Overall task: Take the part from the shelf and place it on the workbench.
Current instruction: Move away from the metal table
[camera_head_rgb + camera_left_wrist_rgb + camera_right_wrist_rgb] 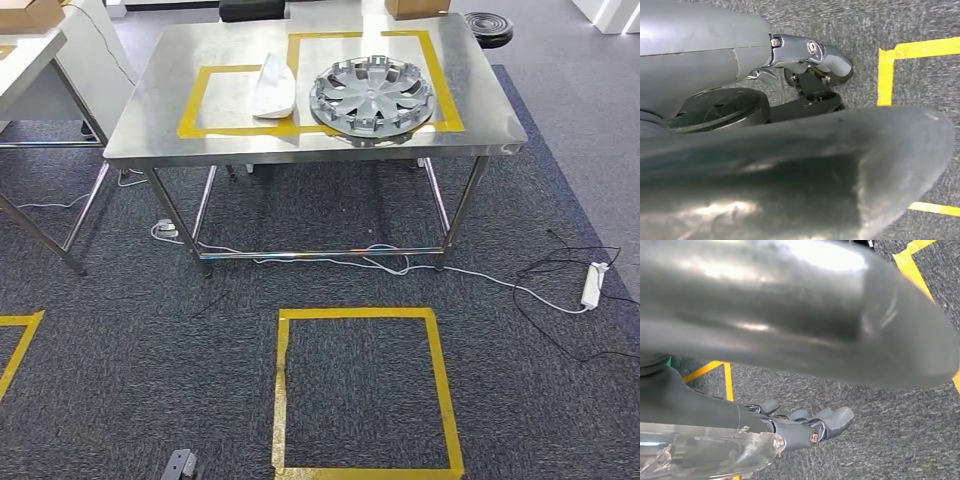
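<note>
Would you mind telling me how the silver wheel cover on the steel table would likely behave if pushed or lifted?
The wheel cover lies flat, so it would probably slide on the smooth steel table rather than roll. Its thin, open spokes suggest it is light. Its rim tabs could be fragile.

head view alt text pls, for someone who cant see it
A steel workbench marked with yellow tape holds a silver hubcap and, just left of it, a white part. On the dark carpet in front lies a yellow tape square, with white cables trailing under the bench.

Yellow tape square (367, 392) — on dark carpet (113, 380) | white power strip (594, 284) — right, black cables beside | cardboard box (30, 13) — far left | black round object (488, 27) — floor, far right
</note>
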Action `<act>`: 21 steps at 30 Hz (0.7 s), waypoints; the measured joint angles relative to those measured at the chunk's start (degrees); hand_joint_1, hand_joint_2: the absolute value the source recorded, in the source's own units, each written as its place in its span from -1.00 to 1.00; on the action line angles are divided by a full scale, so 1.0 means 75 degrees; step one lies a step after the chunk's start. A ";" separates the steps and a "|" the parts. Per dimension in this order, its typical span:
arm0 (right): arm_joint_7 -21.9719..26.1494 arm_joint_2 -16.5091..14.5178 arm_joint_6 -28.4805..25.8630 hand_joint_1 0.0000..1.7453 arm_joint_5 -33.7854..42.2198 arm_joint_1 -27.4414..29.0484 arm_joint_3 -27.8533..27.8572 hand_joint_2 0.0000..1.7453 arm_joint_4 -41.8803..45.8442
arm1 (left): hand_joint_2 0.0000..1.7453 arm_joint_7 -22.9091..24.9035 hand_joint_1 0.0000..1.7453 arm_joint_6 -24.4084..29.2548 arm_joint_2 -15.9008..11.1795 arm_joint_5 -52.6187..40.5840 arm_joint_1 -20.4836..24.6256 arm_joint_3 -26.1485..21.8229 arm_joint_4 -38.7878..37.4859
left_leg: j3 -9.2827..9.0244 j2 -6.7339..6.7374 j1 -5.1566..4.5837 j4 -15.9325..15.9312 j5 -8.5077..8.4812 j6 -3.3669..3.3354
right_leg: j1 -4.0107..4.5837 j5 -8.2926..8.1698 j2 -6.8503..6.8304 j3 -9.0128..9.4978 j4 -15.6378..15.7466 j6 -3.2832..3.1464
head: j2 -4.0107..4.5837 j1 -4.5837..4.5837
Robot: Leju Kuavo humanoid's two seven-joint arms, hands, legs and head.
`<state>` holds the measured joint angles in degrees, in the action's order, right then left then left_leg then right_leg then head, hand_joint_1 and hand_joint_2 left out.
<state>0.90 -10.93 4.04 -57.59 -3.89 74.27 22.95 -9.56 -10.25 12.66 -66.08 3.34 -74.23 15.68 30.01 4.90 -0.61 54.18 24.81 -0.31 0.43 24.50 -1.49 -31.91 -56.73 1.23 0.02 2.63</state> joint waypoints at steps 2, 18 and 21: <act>0.0010 0.0000 -0.0005 -1.00 -0.0002 -0.0005 0.0000 -1.00 0.0000 | -1.00 0.0017 -1.00 0.0000 0.0028 0.0001 -0.0002 -0.0003 0.0008 | 0.0048 -0.0006 0.0014 -0.0002 -0.0051 0.0092 | 0.0016 -0.0033 -0.0007 -0.0043 -0.0003 -0.0012 | 0.0000 -0.0001; 0.0074 0.0001 0.0171 -1.00 0.0018 -0.0008 -0.0008 -1.00 -0.0013 | -1.00 -0.0153 -1.00 -0.0112 0.0079 0.0001 -0.0001 -0.0007 0.0055 | 0.0278 -0.0030 -0.0040 0.0100 -0.0132 0.0030 | -0.0036 -0.0210 -0.0012 -0.0206 0.0010 0.0103 | 0.0000 -0.0001; -0.0002 0.0000 0.0204 -1.00 0.0062 -0.0010 -0.0006 -1.00 -0.0037 | -1.00 -0.0320 -1.00 -0.0153 0.0069 -0.0009 -0.0002 0.0001 0.0062 | 0.0305 -0.0033 -0.0063 0.0084 -0.0157 -0.0108 | -0.0051 -0.0275 -0.0015 -0.0207 0.0072 0.0194 | 0.0000 0.0001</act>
<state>0.88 -10.93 5.57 -57.13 -3.97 74.23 22.67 -11.96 -11.40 13.17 -66.15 3.33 -74.22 16.14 32.30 4.65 -1.08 54.81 23.63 -1.12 0.05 22.44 -1.61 -33.47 -56.19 2.68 0.02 2.64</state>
